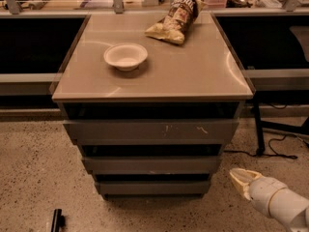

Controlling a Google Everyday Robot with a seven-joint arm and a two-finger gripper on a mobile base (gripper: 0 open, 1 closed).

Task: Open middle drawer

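Warm, dim light falls from above, leaving soft streaks of glare on the bench (pixel 193 74) top. Deep shadow sits above the middle drawer (pixel 150 165), while the pale claw (pixel 240 178) at lower right catches light.

The desk top (pixel 193 76) shines smooth and glossy; the middle drawer (pixel 152 165) is matt grey. The bowl (pixel 125 56) looks matt, paper-like, the chip bag (pixel 176 18) crinkly foil. Below the desk's front right corner, the gripper (pixel 239 177) shows smooth pale plastic.
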